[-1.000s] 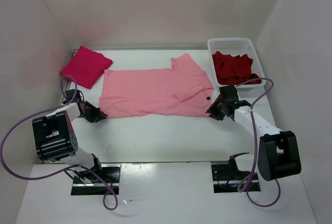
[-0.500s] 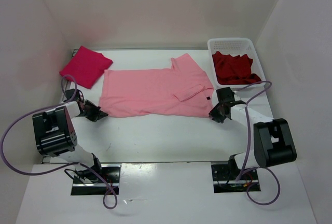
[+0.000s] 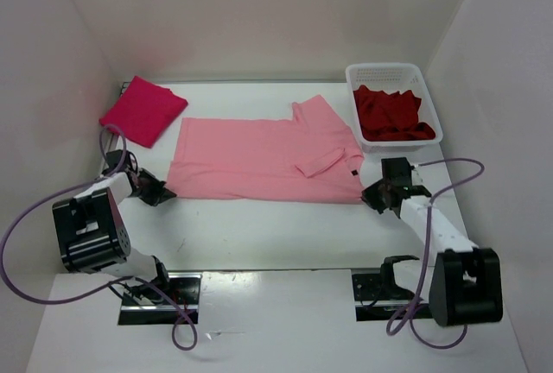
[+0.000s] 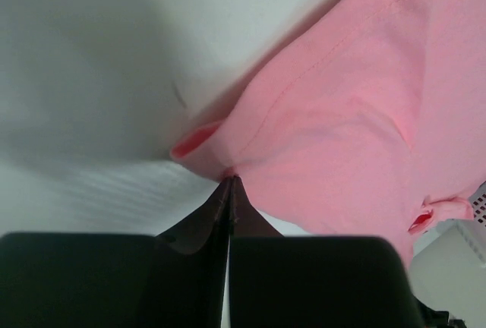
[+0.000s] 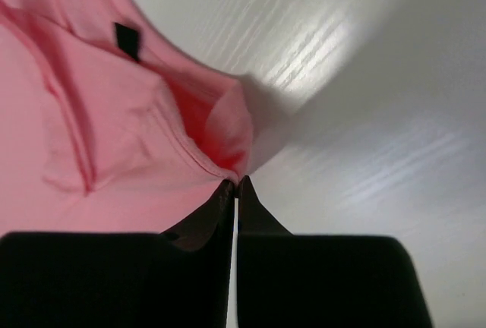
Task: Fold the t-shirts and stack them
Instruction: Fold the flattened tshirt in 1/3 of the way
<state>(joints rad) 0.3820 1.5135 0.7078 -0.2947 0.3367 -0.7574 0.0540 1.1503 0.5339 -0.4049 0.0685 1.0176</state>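
Note:
A pale pink t-shirt [image 3: 259, 157] lies spread flat across the middle of the table. My left gripper [image 3: 166, 190] is shut on its near left corner; in the left wrist view the cloth [image 4: 342, 115] bunches at the closed tips [image 4: 230, 180]. My right gripper [image 3: 367, 196] is shut on the near right corner, where the hem [image 5: 99, 138] folds up into the closed tips [image 5: 236, 182]. A folded crimson-pink t-shirt [image 3: 143, 110] rests at the back left. A dark red t-shirt [image 3: 389, 114] lies crumpled in the basket.
The white lattice basket [image 3: 384, 69] stands at the back right against the wall. White walls enclose the table on the left, back and right. Purple cables loop beside both arm bases.
Both grippers have shut on the pale pink shirt's near corners. The right gripper has drawn its corner to the right and nearer, and the shirt has shifted slightly right.

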